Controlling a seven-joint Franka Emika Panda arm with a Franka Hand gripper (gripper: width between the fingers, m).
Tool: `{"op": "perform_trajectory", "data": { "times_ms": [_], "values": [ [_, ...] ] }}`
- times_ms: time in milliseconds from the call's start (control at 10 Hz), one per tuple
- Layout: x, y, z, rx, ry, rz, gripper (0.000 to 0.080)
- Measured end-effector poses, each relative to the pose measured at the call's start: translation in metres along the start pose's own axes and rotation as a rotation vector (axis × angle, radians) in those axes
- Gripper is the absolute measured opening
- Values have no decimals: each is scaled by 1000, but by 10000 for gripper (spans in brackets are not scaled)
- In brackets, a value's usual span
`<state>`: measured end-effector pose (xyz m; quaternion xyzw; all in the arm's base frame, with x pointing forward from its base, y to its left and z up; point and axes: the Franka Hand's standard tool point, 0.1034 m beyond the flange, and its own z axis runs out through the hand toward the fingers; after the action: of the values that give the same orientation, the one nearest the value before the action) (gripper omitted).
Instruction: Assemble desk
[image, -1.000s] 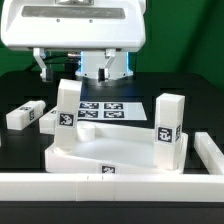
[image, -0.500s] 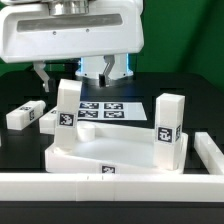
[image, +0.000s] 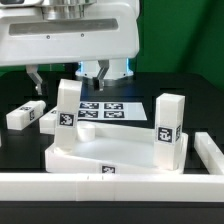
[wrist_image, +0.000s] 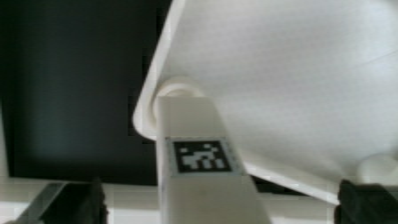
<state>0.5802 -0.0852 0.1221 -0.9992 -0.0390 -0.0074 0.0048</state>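
Note:
The desk's wide white panel (image: 115, 155) lies flat near the front of the black table. Two white legs stand upright in its corner sockets: one on the exterior view's left (image: 67, 105), one on the right (image: 169, 128), each with a square tag. My gripper (image: 80, 76) hangs open above and behind the left leg, holding nothing. In the wrist view that tagged leg (wrist_image: 199, 150) rises between the two dark fingertips (wrist_image: 71, 205) without touching them, and the panel (wrist_image: 302, 80) spreads out behind it.
Two loose white legs (image: 25, 114) (image: 47, 120) lie on the table at the exterior view's left. The marker board (image: 105, 110) lies behind the panel. A long white rail (image: 110, 185) edges the table's front and continues up the right side (image: 210, 150).
The gripper housing has come lower and a little toward the exterior view's left, over the left upright leg. Its jaws have stayed wide open. The desk parts have not moved.

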Motion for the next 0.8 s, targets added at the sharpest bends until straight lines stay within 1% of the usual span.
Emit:
{"op": "perform_trajectory", "data": {
  "times_ms": [100, 200, 300, 400, 800],
  "values": [
    [5, 2, -1, -18, 18, -18, 649],
    [7, 5, -1, -15, 14, -18, 649],
    [8, 5, -2, 0, -10, -6, 649],
    [10, 1, -4, 5, -18, 13, 649],
    [11, 2, -4, 4, -17, 1, 649]
  ]
}}
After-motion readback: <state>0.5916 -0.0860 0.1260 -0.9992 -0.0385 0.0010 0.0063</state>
